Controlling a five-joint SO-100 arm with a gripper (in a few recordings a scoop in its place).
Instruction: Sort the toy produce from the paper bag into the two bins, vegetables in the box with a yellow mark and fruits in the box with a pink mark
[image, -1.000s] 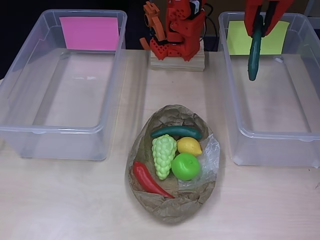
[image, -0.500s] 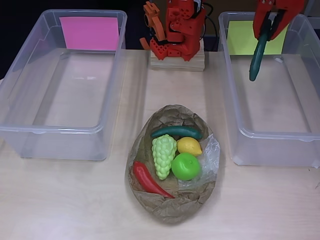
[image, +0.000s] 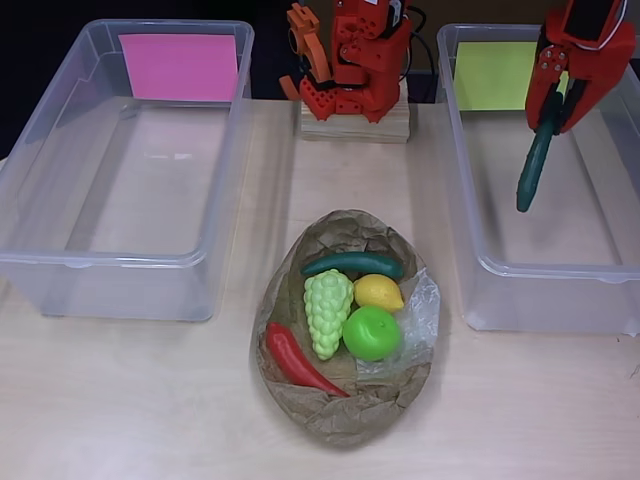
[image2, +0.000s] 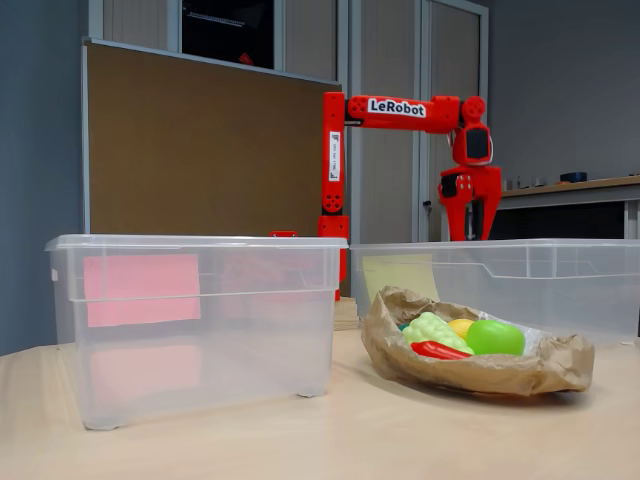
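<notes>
My red gripper (image: 556, 112) is shut on a dark green toy cucumber (image: 534, 168) that hangs down inside the clear box with the yellow mark (image: 497, 75), at the right of the overhead view. In the fixed view the gripper (image2: 470, 222) reaches down to that box's rim (image2: 560, 246). The crumpled paper bag (image: 345, 410) lies open at mid-table, holding a second cucumber (image: 352, 264), pale green grapes (image: 327, 310), a lemon (image: 378, 291), a green apple (image: 371, 332) and a red chili (image: 295, 360). The box with the pink mark (image: 178, 66) stands at the left with nothing in it.
The arm's red base (image: 352, 70) sits on a wooden block between the two boxes at the back. Bare wooden table (image: 130, 400) runs along the front, on either side of the bag.
The gripper has carried the cucumber to the right and toward the front of the yellow-marked box, and it hangs lower inside the box than before. The bag's contents have not moved.
</notes>
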